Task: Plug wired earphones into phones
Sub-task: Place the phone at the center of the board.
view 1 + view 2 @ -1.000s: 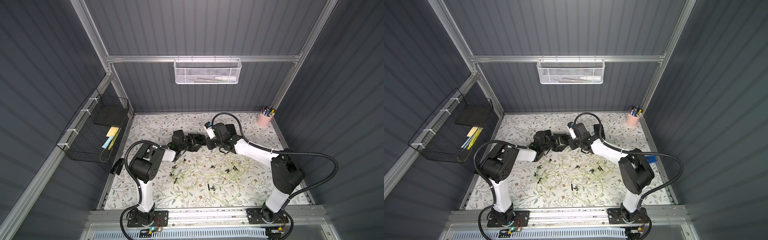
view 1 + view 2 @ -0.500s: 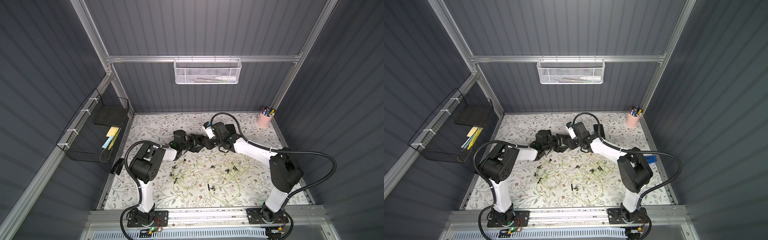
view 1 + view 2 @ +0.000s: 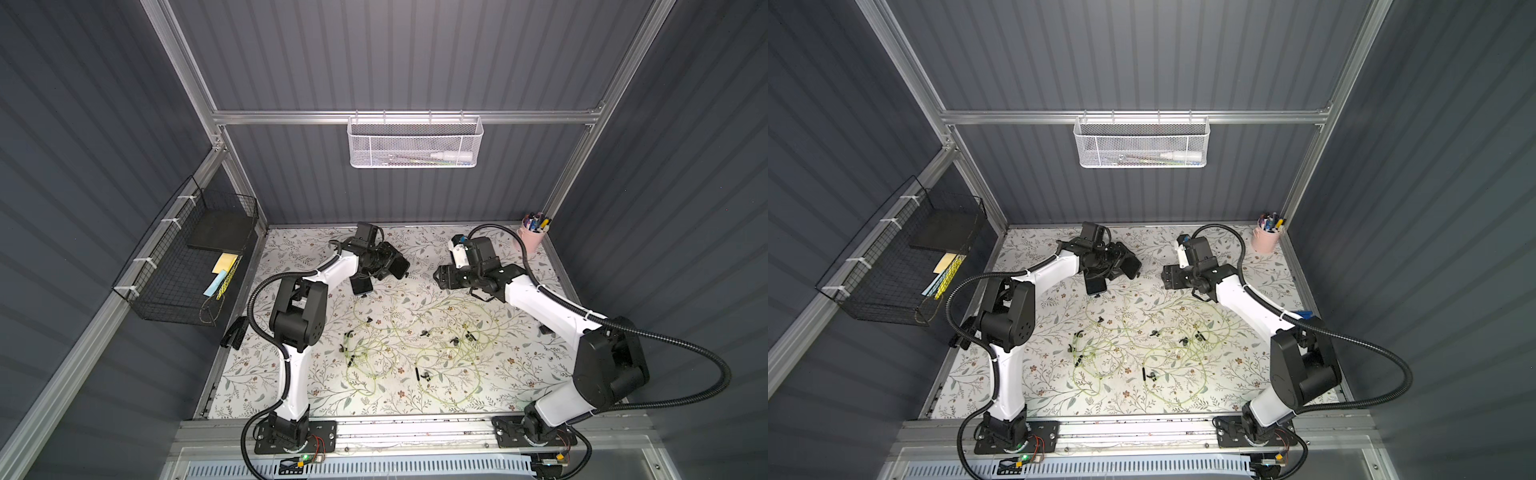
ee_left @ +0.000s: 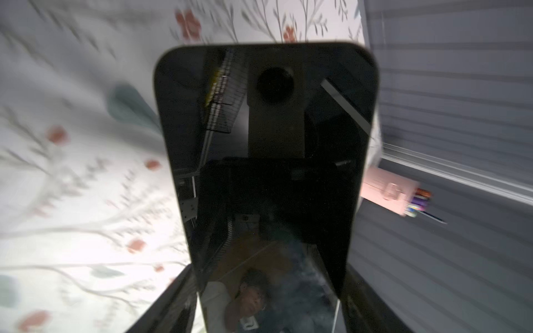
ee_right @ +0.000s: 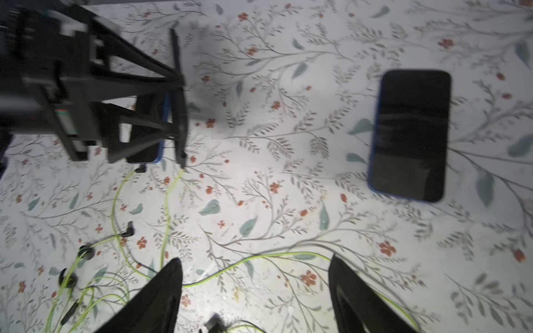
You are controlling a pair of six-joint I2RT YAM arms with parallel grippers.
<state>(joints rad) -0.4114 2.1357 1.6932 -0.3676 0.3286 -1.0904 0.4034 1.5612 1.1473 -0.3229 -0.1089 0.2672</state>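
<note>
Left wrist view: the held phone [image 4: 268, 161] is filling the centre. It is flat and black with rounded corners, and its glossy screen is mirroring the camera. The left gripper [image 3: 392, 266] is pressing its fingers [image 4: 173, 299] on the two long edges, clamping the phone clear of the floral table [image 3: 519, 374] at the back left. The frame edge is cutting off the phone's near end.

Right wrist view: the held phone is showing edge-on as a thin dark bar. A yellow-green cord is leaving its lower end. Blur is hiding whether the plug is seated.

The second phone [image 3: 360, 286], blue-rimmed, is lying flat on the table just under the left gripper, which is covering most of it. A small black plug [image 5: 140, 168] is sitting at its end, and I cannot tell whether it is seated.

The third phone [image 5: 409, 135], black with a blue rim, is lying flat and screen up, well apart from the other two. It is showing only in the right wrist view.

The right gripper [image 5: 255, 259] is hovering with its fingers spread wide and gripping nothing. One cord is crossing the table beneath them.

The earphone cords [image 3: 415, 349] are lying mid-table in tangled yellow-green loops dotted with small black buds and plugs. I cannot count the sets.
</note>
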